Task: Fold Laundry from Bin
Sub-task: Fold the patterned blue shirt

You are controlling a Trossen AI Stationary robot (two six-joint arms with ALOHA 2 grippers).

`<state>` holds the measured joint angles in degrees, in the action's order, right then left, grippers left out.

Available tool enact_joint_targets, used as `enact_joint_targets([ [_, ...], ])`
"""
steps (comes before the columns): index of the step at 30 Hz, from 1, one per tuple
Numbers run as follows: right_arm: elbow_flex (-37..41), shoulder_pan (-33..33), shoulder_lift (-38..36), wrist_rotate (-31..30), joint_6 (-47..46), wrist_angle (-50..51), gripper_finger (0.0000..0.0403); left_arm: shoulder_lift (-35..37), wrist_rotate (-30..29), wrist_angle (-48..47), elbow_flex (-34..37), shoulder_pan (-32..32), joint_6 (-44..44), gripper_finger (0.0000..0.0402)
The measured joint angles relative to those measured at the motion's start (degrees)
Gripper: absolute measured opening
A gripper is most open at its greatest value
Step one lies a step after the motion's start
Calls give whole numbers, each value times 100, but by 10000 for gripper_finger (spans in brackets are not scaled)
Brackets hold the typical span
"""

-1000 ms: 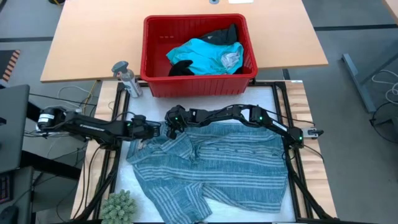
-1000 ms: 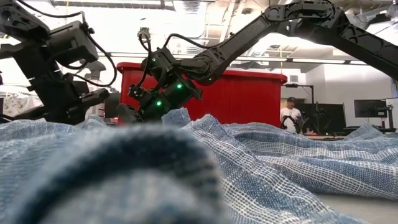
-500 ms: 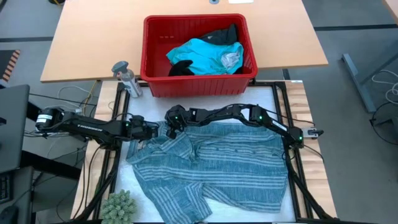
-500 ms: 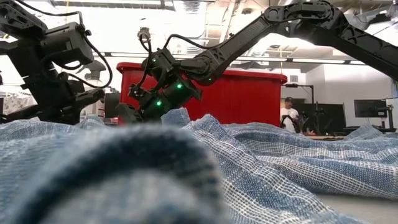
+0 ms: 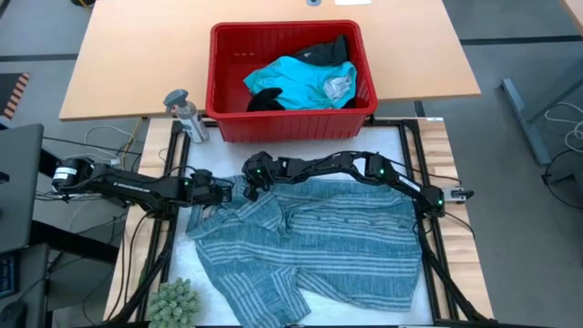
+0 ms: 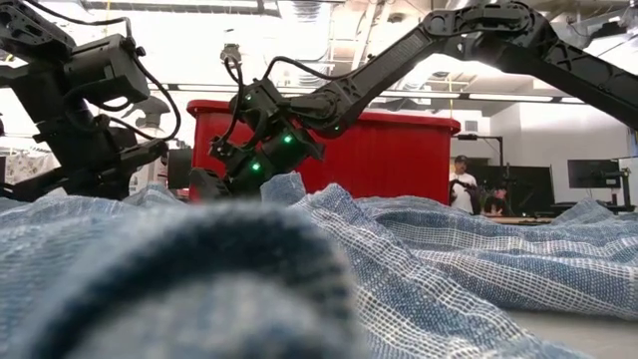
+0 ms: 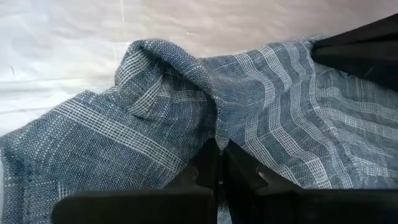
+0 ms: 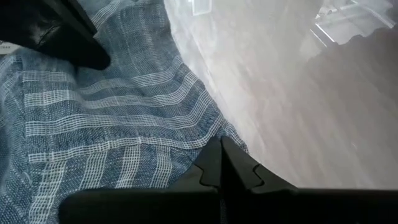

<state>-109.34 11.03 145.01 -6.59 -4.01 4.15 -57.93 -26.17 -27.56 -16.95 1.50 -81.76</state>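
Observation:
The blue-grey striped garment (image 5: 310, 237) of the laundry lies spread and rumpled on the white mat. Both grippers are shut on it at its far left part, close together. My left gripper (image 5: 233, 189) reaches in from the table's left. My right gripper (image 5: 250, 189) reaches across the garment's far edge from the right. The red bin (image 5: 217, 82) stands beyond the mat on the wooden table. It holds a turquoise garment (image 5: 296, 77) and black ones (image 5: 328, 50). My left gripper (image 7: 217, 148) pinches a raised fold of the striped cloth (image 7: 214, 127) between its two fingers, coming low from the table's left. The cloth humps up just ahead of the fingertips, and the rest lies slack on the mat. My right gripper (image 8: 221, 144) pinches the striped garment at its far edge (image 8: 211, 134), next to the bare mat, between its two fingers. The fingers point toward the table's left, slanting down. The cloth around them lies on the mat.
A small grey bottle (image 5: 182, 107) stands left of the bin. A green spiky plant-like thing (image 5: 175, 305) sits at the mat's near left corner. In the low view a person (image 6: 464, 184) shows in the room behind.

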Motion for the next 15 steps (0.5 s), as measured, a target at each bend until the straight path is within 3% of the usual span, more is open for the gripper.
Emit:
enact_joint_targets([
  [15,11,-9,-140,-85,107,91,27,848,-127,-491,-11,2,94,0],
])
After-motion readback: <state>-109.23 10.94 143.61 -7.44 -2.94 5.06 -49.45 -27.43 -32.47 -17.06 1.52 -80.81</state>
